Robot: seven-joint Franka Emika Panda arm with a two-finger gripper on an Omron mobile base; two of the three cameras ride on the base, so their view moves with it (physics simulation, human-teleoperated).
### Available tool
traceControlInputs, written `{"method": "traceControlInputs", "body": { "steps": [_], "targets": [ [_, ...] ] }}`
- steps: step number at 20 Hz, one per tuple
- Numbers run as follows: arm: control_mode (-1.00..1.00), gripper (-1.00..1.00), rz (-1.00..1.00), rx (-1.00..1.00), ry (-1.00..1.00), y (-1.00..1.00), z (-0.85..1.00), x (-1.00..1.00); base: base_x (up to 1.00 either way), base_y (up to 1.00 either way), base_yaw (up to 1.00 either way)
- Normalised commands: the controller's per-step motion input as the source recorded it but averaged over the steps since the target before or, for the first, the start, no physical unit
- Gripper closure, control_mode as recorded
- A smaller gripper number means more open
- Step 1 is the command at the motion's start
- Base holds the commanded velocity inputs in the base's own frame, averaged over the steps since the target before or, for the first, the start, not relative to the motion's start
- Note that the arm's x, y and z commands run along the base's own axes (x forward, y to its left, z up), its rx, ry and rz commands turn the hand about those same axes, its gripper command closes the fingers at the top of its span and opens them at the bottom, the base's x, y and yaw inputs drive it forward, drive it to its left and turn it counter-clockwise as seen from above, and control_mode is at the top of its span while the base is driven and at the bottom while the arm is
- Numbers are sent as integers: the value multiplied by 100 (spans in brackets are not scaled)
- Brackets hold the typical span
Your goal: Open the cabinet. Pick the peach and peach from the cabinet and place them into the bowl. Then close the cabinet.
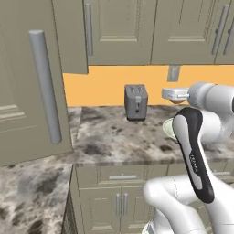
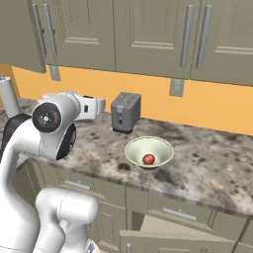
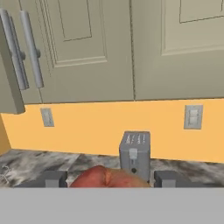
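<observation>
One peach (image 2: 148,159), reddish, lies at the bottom of the bowl (image 2: 136,148), which sits on the marbled tabletop (image 2: 207,163) just in front and to the right of the grey toaster (image 2: 125,112), short of the tabletop's front edge. A second peach (image 3: 105,178), reddish-orange, sits between the two finger tips of the hand (image 3: 109,179), which are clamped on it from either side. In the right base view the hand (image 2: 99,106) is raised above the tabletop, left of the toaster and left of the bowl, with open air below it. The cabinet (image 1: 27,91) has its door swung out toward the robot, the door's edge and long bar handle (image 1: 45,87) standing close on the left, overhanging the tabletop corner. Bare tabletop stretches to the right of the bowl.
</observation>
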Motion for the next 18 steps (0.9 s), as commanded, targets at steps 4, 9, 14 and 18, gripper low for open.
{"method": "traceControlInputs", "body": {
  "steps": [4,9,14,18],
  "targets": [
    [100,100,0,0,0,0,0,0,100,-55,0],
    [100,100,0,0,0,0,0,0,100,-27,0],
    [100,100,0,0,0,0,0,0,-12,-50,-16],
    [-100,100,-2,0,0,0,0,0,-1,-4,-2]
  ]
}}
